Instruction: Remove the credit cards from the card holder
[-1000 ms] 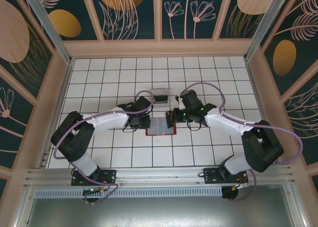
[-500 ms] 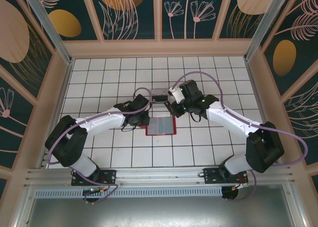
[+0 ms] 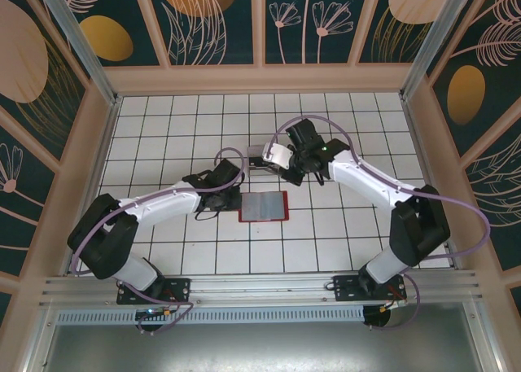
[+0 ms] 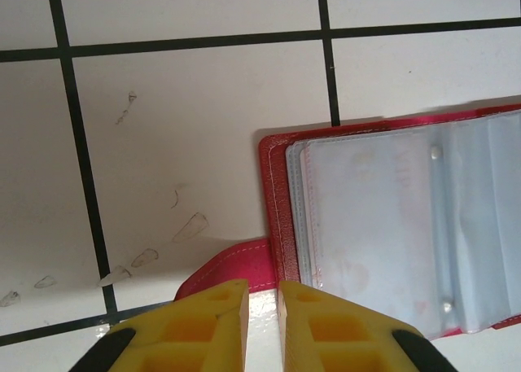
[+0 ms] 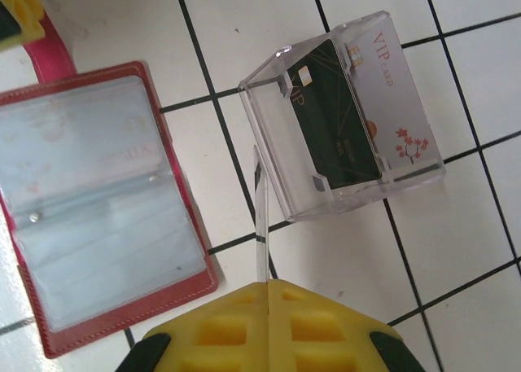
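Tiled table (image 3: 163, 128): white squares with dark joints, walled on three sides.

Left arm (image 3: 163, 201): reaches in from the near left; its wrist ends just beside the left edge of the card holder (image 3: 264, 207).

Right arm (image 3: 366, 185): bends in from the near right; its wrist sits beyond the card holder, close by the clear tray (image 5: 342, 197).

Card holder: red, lying flat and open at mid-table; greyish see-through sleeves face up, with two small studs visible on them in the right wrist view; a red tab (image 4: 224, 268) sticks out from its edge towards the left arm.

Clear tray: stands on the table beyond the card holder, near it but apart from it, with bare tile between them.

Left gripper (image 4: 262, 289): yellow fingers nearly together with a narrow slit between them; the red tab runs up to and under the fingertips; whether it is actually pinched cannot be told.

Right gripper (image 5: 269, 291): fingers closed flush together, clamped on a thin pale card (image 5: 261, 217) seen edge-on; the card stands out from the fingertips over the gap between card holder and tray.

Dark card (image 5: 334, 120): lies inside the tray; a pale grey card (image 5: 395, 103) marked "VIP card" lies beside it, its near edge tucked under the dark one.
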You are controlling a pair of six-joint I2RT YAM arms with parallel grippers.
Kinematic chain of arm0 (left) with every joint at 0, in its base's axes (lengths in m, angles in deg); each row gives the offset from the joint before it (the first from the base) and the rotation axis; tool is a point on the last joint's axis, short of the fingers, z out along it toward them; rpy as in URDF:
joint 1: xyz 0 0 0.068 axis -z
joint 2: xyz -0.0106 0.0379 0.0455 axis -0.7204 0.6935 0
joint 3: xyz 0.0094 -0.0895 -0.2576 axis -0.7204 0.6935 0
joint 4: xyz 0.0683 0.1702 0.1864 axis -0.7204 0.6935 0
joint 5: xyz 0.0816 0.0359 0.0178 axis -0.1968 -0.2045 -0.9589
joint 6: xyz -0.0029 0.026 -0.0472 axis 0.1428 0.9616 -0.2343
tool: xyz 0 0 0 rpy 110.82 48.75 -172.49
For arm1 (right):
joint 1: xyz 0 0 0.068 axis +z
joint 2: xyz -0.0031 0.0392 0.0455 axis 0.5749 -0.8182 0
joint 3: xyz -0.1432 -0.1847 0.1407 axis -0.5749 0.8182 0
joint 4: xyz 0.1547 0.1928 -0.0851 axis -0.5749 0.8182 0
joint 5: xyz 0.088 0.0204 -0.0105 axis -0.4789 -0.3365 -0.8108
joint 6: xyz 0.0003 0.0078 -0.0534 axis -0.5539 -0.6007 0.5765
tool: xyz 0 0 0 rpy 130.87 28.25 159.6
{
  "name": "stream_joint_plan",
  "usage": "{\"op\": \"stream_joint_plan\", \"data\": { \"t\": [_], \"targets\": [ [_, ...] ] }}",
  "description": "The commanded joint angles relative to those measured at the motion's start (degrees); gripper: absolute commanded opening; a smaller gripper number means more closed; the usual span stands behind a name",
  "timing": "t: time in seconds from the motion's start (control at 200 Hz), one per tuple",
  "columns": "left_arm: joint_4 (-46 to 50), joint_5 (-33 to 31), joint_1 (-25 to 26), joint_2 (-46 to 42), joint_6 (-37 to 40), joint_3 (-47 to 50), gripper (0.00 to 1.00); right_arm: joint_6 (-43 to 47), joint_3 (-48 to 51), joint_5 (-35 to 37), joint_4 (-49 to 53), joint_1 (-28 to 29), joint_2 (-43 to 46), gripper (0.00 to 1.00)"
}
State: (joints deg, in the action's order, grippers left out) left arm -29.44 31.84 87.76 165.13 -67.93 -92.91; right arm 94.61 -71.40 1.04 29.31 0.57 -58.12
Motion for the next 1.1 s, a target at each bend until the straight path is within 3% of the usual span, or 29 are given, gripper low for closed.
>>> {"op": "stream_joint_plan", "data": {
  "t": [0.0,0.681,1.096],
  "targets": [
    [-1.16,-1.17,-0.20,-1.82,-1.63,1.37,0.19,8.62,-4.71,-1.96,5.56,-0.68,-2.97,0.00],
    [-0.01,-3.03,-1.05,-7.21,-3.96,5.60,0.24,17.20,-30.24,-3.50,18.28,-0.87,-22.95,0.00],
    [0.95,-3.47,-1.32,-6.69,-3.17,4.40,0.23,18.43,-38.82,-4.44,22.45,-0.79,-30.24,0.00]
  ]
}}
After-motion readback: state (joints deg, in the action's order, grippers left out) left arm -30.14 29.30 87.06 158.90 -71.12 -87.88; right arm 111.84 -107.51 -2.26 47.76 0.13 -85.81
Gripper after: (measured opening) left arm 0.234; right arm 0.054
